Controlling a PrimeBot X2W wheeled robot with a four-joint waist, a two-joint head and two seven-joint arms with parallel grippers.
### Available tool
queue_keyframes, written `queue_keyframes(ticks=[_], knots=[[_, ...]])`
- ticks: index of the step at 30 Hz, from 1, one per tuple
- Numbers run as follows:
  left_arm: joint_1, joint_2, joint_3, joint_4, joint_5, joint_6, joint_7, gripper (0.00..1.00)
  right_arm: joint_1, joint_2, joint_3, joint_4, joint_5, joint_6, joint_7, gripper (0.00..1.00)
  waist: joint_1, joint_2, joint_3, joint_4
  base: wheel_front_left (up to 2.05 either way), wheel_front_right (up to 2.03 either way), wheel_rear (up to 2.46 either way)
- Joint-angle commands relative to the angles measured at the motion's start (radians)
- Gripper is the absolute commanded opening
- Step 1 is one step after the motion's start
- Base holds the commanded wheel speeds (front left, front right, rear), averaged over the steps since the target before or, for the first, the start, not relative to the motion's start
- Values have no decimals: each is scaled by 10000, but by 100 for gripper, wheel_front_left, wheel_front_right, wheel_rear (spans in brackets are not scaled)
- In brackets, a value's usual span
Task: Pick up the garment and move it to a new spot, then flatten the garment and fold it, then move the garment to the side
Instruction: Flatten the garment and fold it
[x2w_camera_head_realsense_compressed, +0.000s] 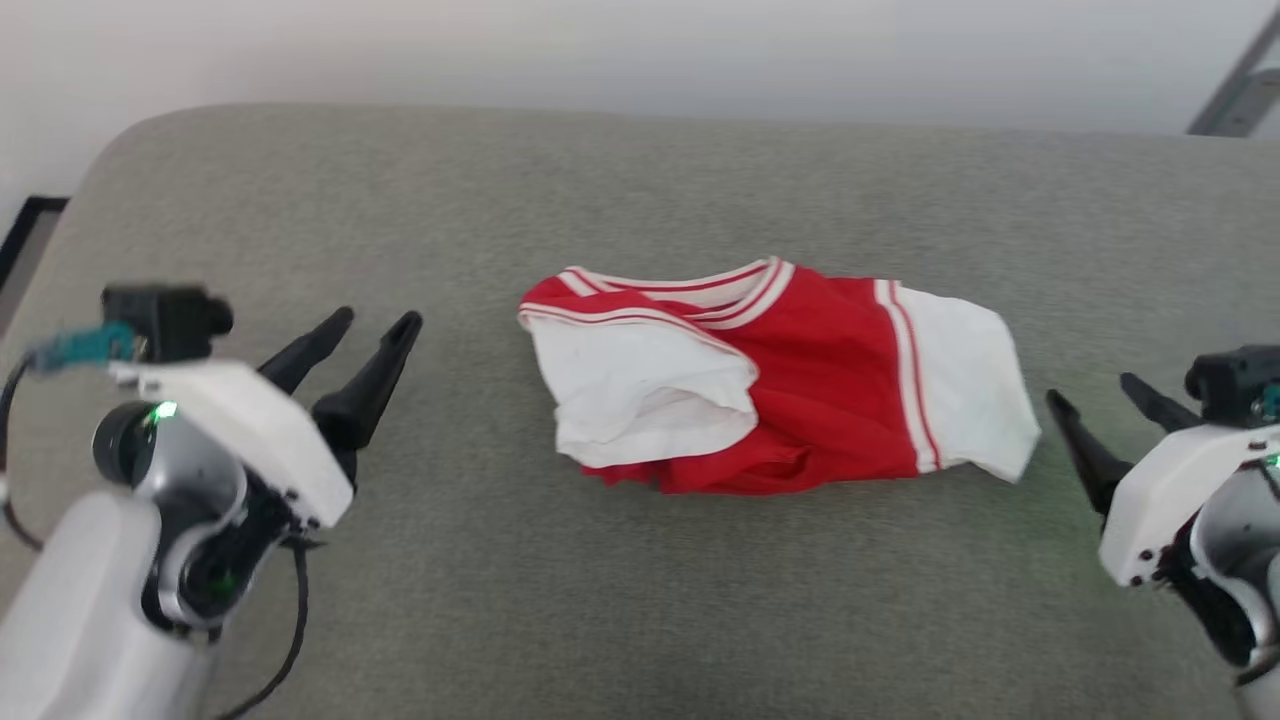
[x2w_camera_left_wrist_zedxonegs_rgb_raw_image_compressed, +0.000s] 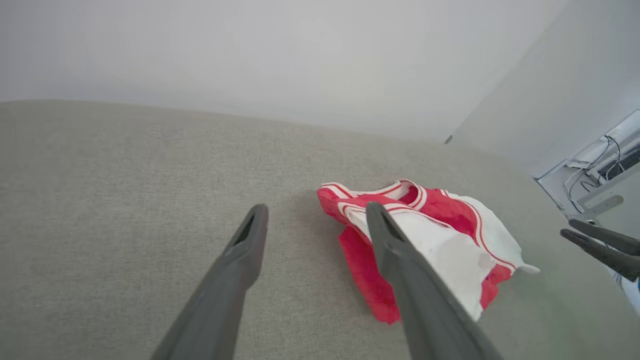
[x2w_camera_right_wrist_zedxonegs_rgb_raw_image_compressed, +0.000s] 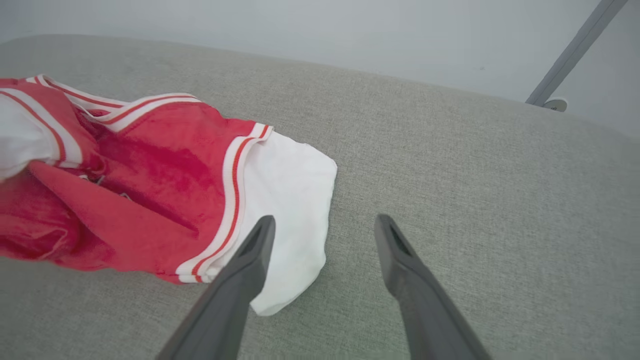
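Grey fabric cushion (x2w_camera_head_realsense_compressed: 640, 600) is occupied centrally by a crumpled red-and-white jersey T-shirt (x2w_camera_head_realsense_compressed: 810, 390), flanked by the left gripper (x2w_camera_head_realsense_compressed: 375, 325) and right gripper (x2w_camera_head_realsense_compressed: 1088, 388), both spread empty. Opposite sleeves are likely best pinched and drawn apart.

Soft, even light fills all 3 views, leaving only a faint shadow under the garment (x2w_camera_head_realsense_compressed: 820, 380), while the head view looks slightly blurred and the wrist views bow at their edges.

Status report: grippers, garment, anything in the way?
Left gripper open, empty, left of garment. Right gripper open, empty, beside white sleeve. Garment crumpled on grey cushion, not flattened. Nothing blocking.
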Motion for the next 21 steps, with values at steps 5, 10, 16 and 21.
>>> queue_keyframes(ticks=[5,10,16,21], knots=[[-924,157,-391,-282,-658,642,2249,100,559,907,-548,-545,-800,0,-821,100,0,-1,-174,-571,0,0,0],[-1483,249,-790,-493,-1077,1512,4265,100,850,1500,-860,-720,-1185,0,-1243,100,0,-1,-277,-936,0,0,0],[-1777,308,-1330,-784,-1341,2661,6297,100,1065,1861,-1067,-703,-1465,0,-1298,100,0,-1,-355,-1204,0,0,0],[-1691,352,-1785,-986,-1314,3339,7319,100,1136,2056,-1145,-779,-1532,0,-1213,100,0,-1,-284,-1332,0,0,0]])
